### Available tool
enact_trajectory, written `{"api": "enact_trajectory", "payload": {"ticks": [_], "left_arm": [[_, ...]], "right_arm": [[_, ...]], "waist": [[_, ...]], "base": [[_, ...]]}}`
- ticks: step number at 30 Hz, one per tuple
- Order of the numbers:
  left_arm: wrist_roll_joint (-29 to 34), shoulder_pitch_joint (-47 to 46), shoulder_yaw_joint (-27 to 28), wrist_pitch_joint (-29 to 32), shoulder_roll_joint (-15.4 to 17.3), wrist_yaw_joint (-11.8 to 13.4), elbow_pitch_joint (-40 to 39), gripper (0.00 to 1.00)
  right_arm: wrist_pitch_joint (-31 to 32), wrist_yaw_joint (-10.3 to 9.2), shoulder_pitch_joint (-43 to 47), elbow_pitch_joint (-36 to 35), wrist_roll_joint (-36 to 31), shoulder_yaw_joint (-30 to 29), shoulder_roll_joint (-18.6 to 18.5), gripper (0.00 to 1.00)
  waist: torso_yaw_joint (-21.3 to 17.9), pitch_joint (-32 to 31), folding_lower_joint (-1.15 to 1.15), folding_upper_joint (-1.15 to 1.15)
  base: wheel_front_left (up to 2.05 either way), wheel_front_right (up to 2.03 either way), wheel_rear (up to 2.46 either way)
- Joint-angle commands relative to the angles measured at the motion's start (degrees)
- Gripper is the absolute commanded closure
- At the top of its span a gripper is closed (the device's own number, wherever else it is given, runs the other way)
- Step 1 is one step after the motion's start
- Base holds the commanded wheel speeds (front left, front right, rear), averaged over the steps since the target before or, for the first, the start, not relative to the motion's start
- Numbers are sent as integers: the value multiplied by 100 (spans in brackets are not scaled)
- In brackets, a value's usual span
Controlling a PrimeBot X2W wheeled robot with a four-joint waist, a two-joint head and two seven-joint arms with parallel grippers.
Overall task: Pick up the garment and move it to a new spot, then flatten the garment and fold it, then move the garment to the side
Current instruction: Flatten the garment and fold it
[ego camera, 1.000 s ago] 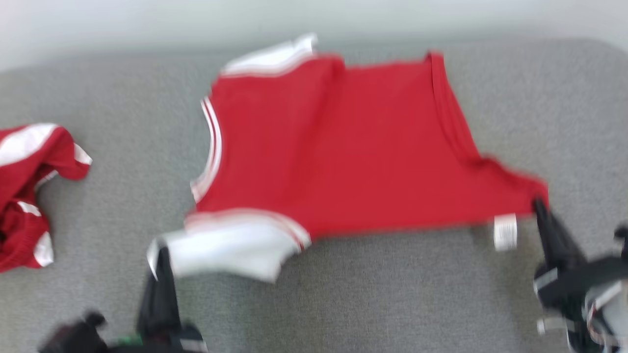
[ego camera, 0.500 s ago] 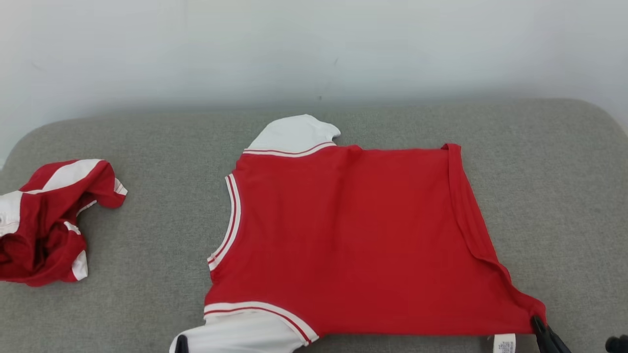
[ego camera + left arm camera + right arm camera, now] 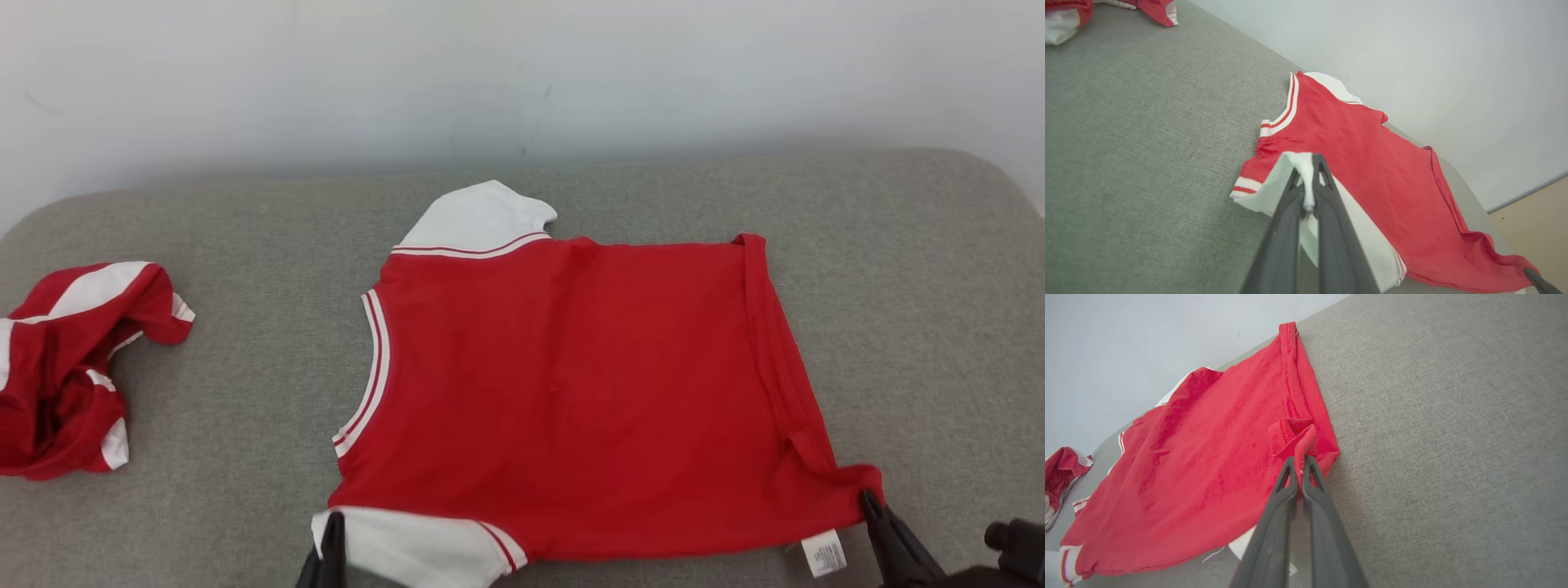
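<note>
The garment [image 3: 571, 392] is a red shirt with white sleeves and striped trim, spread almost flat on the grey cushion [image 3: 245, 392]. My left gripper [image 3: 331, 531] is shut on the near white sleeve at the bottom of the head view; in the left wrist view [image 3: 1308, 163] the white cloth is pinched between the dark fingers. My right gripper [image 3: 872, 500] is shut on the red hem corner at the lower right, and the right wrist view [image 3: 1301, 461] shows that corner bunched at the fingertips. A white label [image 3: 823, 554] hangs below the hem.
A second red and white garment [image 3: 65, 367] lies crumpled at the cushion's left edge. A pale wall [image 3: 522, 73] rises behind the cushion. In the left wrist view a tan floor [image 3: 1535, 212] shows beyond the cushion's far end.
The head camera has tilted, so the wall came into view and the picture sharpened. Both grippers keep their hold on the garment, which has slid slightly left and lies flatter.
</note>
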Motion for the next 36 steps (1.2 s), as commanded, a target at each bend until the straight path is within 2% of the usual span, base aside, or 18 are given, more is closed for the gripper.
{"api": "enact_trajectory", "payload": {"ticks": [1,5,11,15,21,22,23,28,36], "left_arm": [[59,-187,4,52,88,-44,-8,100],[186,-781,-5,268,296,-114,49,100],[281,-1862,-37,612,467,-258,535,100],[236,-2482,-36,699,458,-360,1181,100],[267,-3141,-74,490,390,-558,2089,100],[300,-3261,-118,383,370,-630,2336,55],[299,-3301,-142,338,354,-647,2453,0],[312,-3172,-116,47,324,-741,2729,0],[378,-2269,-9,-97,402,-708,2472,0]], "right_arm": [[103,-15,-103,-64,19,-59,36,100],[466,-15,-528,-106,47,-140,146,100],[855,-15,-1329,283,-16,-231,273,100],[878,-15,-1859,634,-87,-146,364,100],[655,-15,-2410,1152,-208,10,352,100],[531,-15,-2487,1290,-231,60,322,0],[476,-15,-2498,1353,-236,87,302,0],[129,-15,-2255,1456,-322,273,83,0],[-56,-15,-1564,1212,-303,439,-134,0]], "waist": [[-67,58,0,0],[-202,184,0,0],[-328,469,0,0],[-378,690,0,0],[-372,878,0,0],[-350,872,0,0],[-333,853,0,0],[-232,631,0,0],[-154,338,0,0]], "base": [[0,0,0],[0,0,0],[0,0,0],[0,0,0],[0,0,0],[0,0,0],[0,0,0],[0,0,0],[0,0,0]]}}
